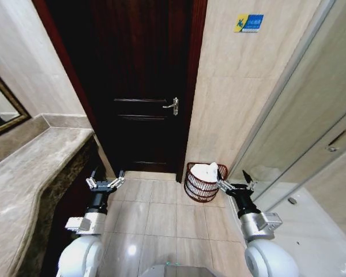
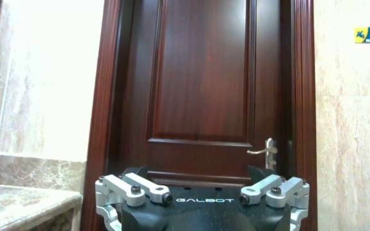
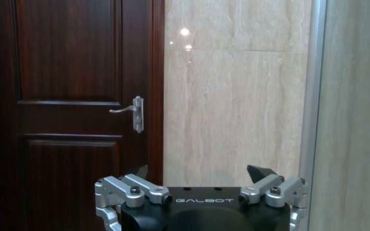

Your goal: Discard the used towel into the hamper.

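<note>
The hamper (image 1: 203, 187), a small reddish-brown wire basket, stands on the floor against the beige wall, right of the door. A white towel (image 1: 206, 171) lies inside it and pokes above the rim. My right gripper (image 1: 233, 173) is open and holds nothing; in the head view it sits just right of the hamper, one finger overlapping its rim. In its wrist view the right gripper (image 3: 198, 169) faces the wall and door. My left gripper (image 1: 108, 174) is open and holds nothing, off to the left by the counter's end. The left gripper (image 2: 198, 171) faces the door.
A dark wooden door (image 1: 141, 86) with a metal handle (image 1: 173, 105) stands shut straight ahead. A marble counter (image 1: 29, 173) runs along the left. A glass partition (image 1: 288, 115) with a metal frame closes off the right. Beige floor tiles (image 1: 161, 219) lie between my arms.
</note>
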You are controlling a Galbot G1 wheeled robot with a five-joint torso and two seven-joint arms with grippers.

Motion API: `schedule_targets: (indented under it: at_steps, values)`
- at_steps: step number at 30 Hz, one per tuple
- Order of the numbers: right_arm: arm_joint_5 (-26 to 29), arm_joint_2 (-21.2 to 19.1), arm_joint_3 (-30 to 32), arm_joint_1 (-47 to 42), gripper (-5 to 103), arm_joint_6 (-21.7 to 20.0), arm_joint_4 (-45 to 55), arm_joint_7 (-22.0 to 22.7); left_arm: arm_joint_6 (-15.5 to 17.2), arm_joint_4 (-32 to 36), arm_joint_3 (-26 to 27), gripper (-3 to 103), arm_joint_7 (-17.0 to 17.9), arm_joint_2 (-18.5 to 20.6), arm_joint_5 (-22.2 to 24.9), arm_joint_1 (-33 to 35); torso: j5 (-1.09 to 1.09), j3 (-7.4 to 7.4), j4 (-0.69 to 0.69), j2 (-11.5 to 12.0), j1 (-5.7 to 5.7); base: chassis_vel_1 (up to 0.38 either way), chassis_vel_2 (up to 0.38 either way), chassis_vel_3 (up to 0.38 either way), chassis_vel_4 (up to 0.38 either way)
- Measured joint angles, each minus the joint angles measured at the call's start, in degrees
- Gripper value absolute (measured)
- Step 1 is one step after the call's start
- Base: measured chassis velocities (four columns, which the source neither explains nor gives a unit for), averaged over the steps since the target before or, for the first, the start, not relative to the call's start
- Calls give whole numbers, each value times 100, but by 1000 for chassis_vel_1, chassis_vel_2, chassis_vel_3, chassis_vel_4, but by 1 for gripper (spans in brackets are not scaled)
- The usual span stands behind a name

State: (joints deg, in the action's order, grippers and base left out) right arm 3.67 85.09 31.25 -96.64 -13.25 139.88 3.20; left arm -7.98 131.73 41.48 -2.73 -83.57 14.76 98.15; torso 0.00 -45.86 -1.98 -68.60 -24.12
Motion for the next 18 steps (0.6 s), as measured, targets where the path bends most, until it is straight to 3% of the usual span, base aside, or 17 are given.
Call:
schedule_targets:
  at_steps: [18]
  values:
    - [-52,21,-4,2,100,3,-25,1,-127,-115,-15,100,-7,35,11,-63,0,0,0,1,0,66,-77,-69,65]
